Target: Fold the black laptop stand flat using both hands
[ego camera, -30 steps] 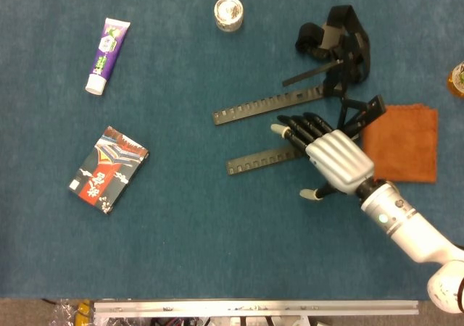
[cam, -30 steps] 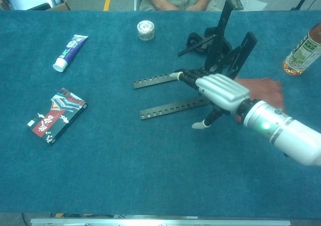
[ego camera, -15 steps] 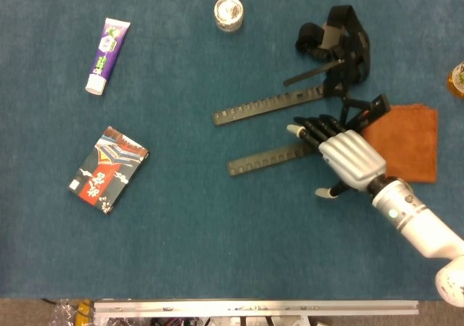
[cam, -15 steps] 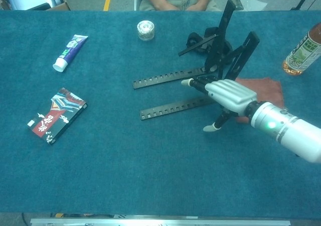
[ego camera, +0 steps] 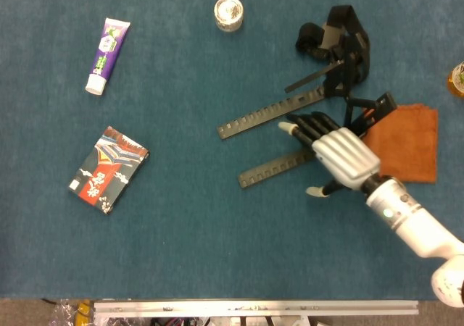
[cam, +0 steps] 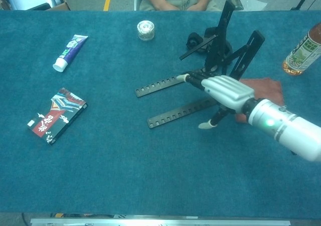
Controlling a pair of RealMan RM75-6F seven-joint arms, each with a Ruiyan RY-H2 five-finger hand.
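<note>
One orange cloth (beside stand), bottle, toothpaste tube

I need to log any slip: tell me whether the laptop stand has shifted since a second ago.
Yes. The laptop stand has swung: its slotted rail tips have moved right, farther from the patterned box, toward the orange cloth.

Our right hand covers the near rail of the black laptop stand beneath its palm, so we cannot tell any contact. Right of it, a bottle is cut by the edge.
</note>
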